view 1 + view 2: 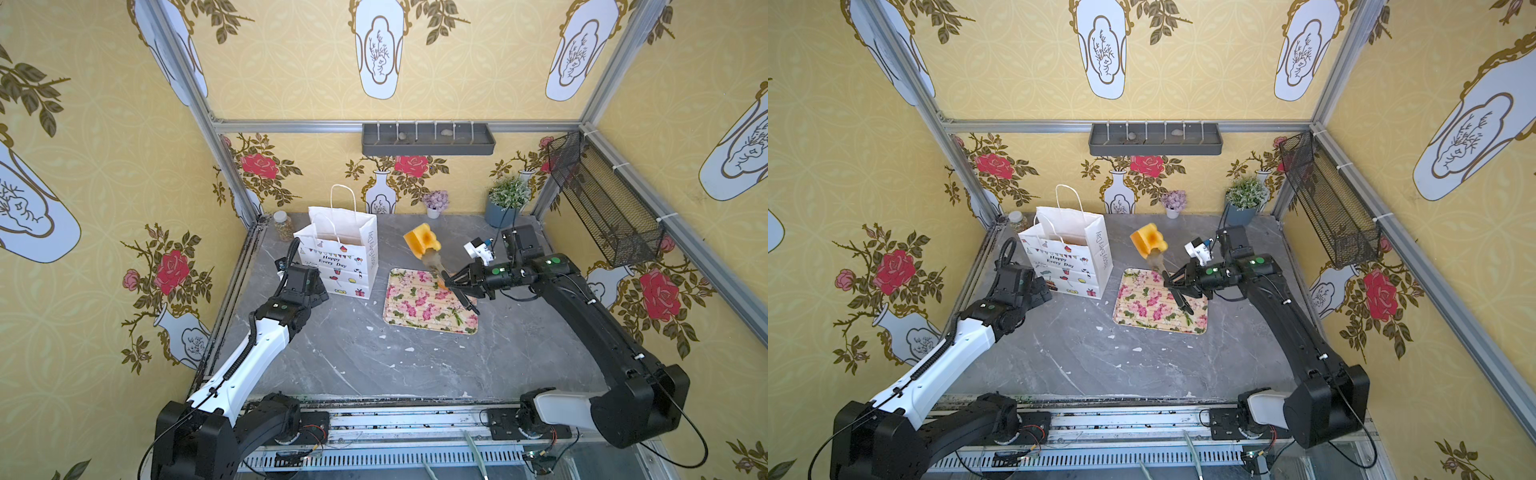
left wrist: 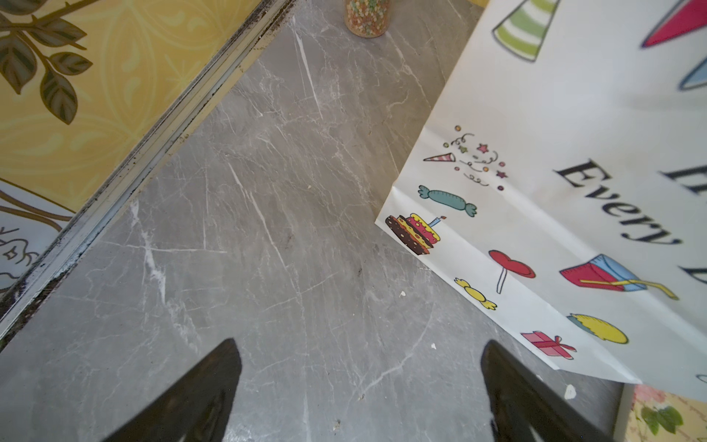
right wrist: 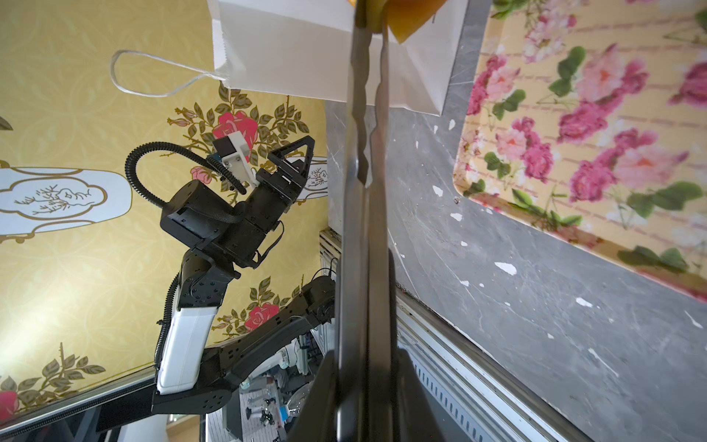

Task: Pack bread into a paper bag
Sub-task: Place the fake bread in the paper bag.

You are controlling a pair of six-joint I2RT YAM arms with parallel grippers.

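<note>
My right fingers are drawn almost together, with only a thin gap, and hold tongs that pinch one edge of the square toast. The toast hangs in the air above the counter, tilted with its browned face up. It sits between the paper bag and the far edge of the floral tray, touching neither. Both top views show the toast and the tongs' tips blurred. In the right wrist view a yellow corner of it shows at the tongs' tips, with the bag's white side behind.

The bag stands upright at the back left of the counter, mouth open and handles up. I cannot make out what is inside.

My left fingers are spread wide with nothing between them, low over bare counter just beside the bag's near corner.
</note>
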